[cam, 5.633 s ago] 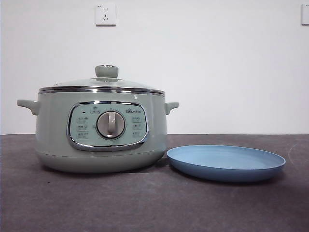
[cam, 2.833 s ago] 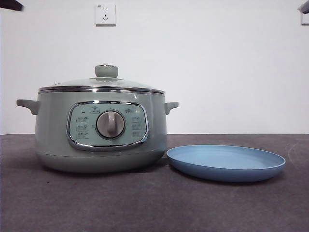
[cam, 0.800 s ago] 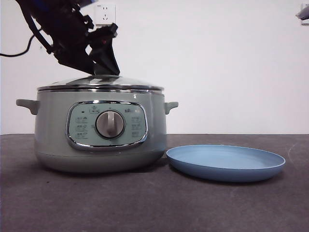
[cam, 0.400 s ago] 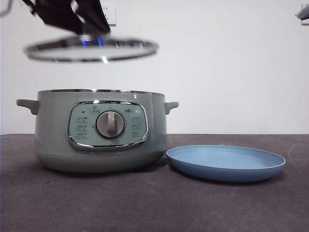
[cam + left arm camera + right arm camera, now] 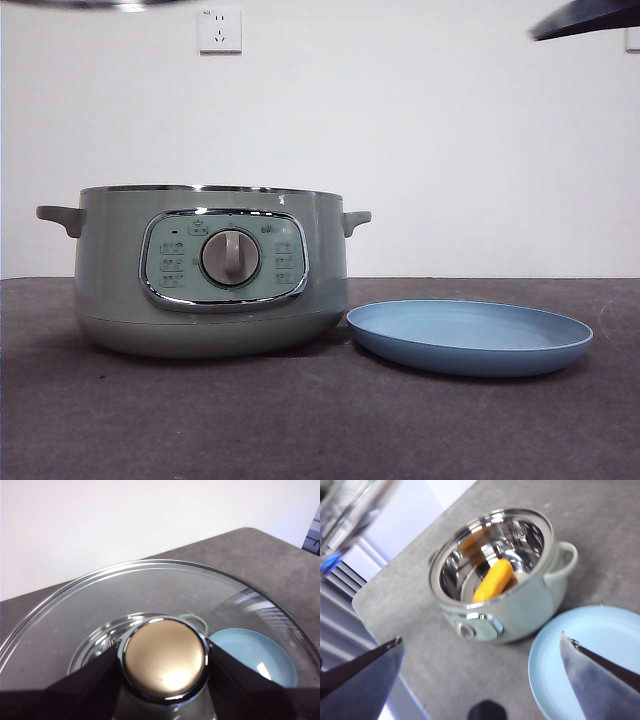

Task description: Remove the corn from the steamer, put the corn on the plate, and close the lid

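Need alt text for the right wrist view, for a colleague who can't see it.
Looking down between the right end effector, open: the corn lies inside the lidless steamer. The blue plate sits beside it, bare where visible.

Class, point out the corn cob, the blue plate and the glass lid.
Stubby yellow-orange corn cob (image 5: 492, 581): right wrist view, mid-cob.
Shallow round light-blue plate (image 5: 470, 340): front view, bare inside.
Domed chrome-rimmed glass lid (image 5: 165, 659): left wrist view, knob.
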Tool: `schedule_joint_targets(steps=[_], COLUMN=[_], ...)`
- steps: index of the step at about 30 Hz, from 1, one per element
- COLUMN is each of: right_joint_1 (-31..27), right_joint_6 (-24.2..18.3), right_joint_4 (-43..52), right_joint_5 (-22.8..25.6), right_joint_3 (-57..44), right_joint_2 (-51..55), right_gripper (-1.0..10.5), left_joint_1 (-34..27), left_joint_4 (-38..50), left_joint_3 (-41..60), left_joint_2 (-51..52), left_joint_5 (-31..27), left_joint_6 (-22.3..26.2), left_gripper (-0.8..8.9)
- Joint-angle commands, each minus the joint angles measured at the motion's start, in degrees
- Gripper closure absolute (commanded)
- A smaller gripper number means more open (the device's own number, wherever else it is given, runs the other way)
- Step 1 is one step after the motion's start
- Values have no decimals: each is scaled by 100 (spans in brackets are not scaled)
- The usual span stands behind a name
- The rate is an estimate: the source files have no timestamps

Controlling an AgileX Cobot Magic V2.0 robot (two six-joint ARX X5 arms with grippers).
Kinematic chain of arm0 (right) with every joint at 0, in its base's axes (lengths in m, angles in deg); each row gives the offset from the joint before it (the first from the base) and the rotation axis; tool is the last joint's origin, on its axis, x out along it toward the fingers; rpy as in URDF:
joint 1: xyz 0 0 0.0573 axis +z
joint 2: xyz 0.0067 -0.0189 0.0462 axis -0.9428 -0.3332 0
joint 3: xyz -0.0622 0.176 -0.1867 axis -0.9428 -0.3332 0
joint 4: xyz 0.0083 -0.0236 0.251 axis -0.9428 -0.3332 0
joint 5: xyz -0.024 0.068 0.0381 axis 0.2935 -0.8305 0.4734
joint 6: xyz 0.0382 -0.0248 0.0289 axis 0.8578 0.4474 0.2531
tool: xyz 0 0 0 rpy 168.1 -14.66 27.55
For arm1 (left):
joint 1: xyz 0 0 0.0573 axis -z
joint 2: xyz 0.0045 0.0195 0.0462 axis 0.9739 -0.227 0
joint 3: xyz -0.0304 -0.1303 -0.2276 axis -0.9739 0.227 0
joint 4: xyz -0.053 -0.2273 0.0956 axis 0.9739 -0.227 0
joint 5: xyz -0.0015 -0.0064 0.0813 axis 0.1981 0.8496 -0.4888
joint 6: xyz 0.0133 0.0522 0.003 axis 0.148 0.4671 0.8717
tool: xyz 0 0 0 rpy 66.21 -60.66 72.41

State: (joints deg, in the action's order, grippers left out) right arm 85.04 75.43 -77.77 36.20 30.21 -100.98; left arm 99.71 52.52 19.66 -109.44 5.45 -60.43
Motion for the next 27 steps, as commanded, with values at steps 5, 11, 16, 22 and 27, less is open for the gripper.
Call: schedule_joint_targets(steps=[5, 11, 16, 22, 27], right_joint_1=[1117, 1838, 2192, 2481, 2610], right_joint_6=[422, 446, 389, 330, 273], right_joint_4=[140, -26, -566, -645, -459], right_joint_5=[793, 1469, 2070, 2498, 2852], right_joint_3=[885, 2267, 3532, 4601, 4994], right_joint_2=[-1292, -2763, -4013, -5257, -6135], right_gripper=[285, 287, 288, 289, 290], left_joint_1=[-2, 0, 0, 0, 0], left_joint_4=[-662, -1272, -1615, -1843, -2072], left_joint_3=[-24, -24, -24, -24, -24], left_joint_2=[883, 1311, 1512, 1729, 1808], left_joint_5=[-11, -15, -4, 11, 17], left_joint_6=[-175, -210, -282, -407, -444], left_gripper=[822, 822, 822, 822, 822])
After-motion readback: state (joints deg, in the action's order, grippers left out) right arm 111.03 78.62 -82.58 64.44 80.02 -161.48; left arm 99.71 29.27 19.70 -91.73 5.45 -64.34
